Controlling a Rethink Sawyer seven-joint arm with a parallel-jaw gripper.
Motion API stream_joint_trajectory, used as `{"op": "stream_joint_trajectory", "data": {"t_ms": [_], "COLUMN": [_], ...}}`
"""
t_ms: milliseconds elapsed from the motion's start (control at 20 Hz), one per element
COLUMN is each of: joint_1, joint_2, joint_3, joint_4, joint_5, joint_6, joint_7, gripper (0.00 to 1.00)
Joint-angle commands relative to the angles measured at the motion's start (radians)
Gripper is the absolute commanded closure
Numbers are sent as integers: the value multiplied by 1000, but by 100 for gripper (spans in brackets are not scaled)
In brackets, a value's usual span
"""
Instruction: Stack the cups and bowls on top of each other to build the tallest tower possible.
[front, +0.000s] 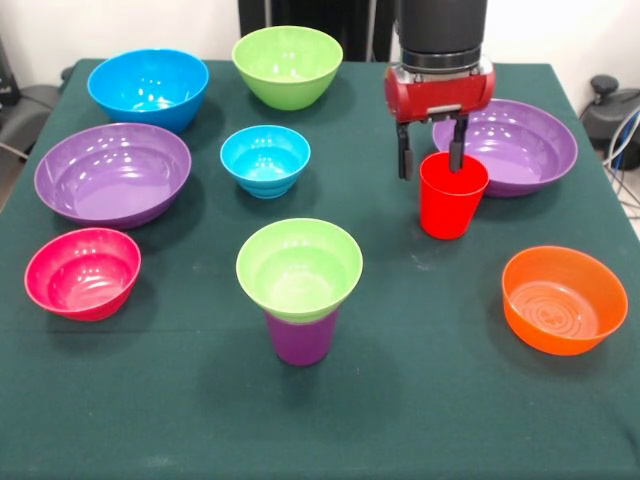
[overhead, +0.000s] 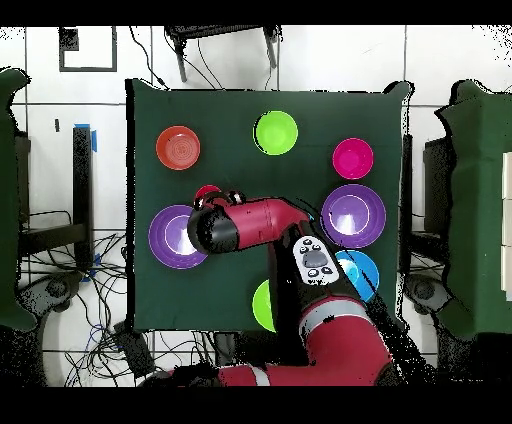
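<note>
Right of the middle of the table, a bit toward the far edge in the front view, the gripper (front: 431, 160) hangs over the red cup (front: 452, 194). One finger sits outside the cup's rim and the other dips inside it, so the wall of the cup is between them. They are not squeezing the wall yet, just waiting beside it. The cup stands upright on the green table (front: 420, 400), just in front of a big purple bowl (front: 520, 145).

Closer to the near edge stands the tower (front: 300, 290). It is a purple cup (front: 300, 340) with a small green bowl (front: 299, 268) sitting in its mouth. The red cup probably needs to go there next.

Other bowls wait around the table: a small blue bowl (front: 265, 160) in the middle, a big blue bowl (front: 148, 88) and a big green bowl (front: 287, 65) by the far edge, a second purple bowl (front: 112, 172) and a pink bowl (front: 82, 272) on one side, and an orange bowl (front: 564, 299) on the other.

What could go wrong? The grip will be only on one thin side of the cup, so the cup might tilt or slip out when lifted. The green bowl looks wider than the purple cup under it, so a bump or a hard push might knock the whole tower over.
</note>
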Motion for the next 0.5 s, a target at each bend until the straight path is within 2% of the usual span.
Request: {"op": "stream_joint_trajectory", "data": {"t_ms": [50, 500], "joint_1": [-20, -18], "joint_2": [34, 39], "joint_3": [23, 17], "joint_4": [-50, -46], "joint_5": [-63, -71], "joint_6": [-17, -39], "joint_7": [22, 31], "gripper": [0, 0]}}
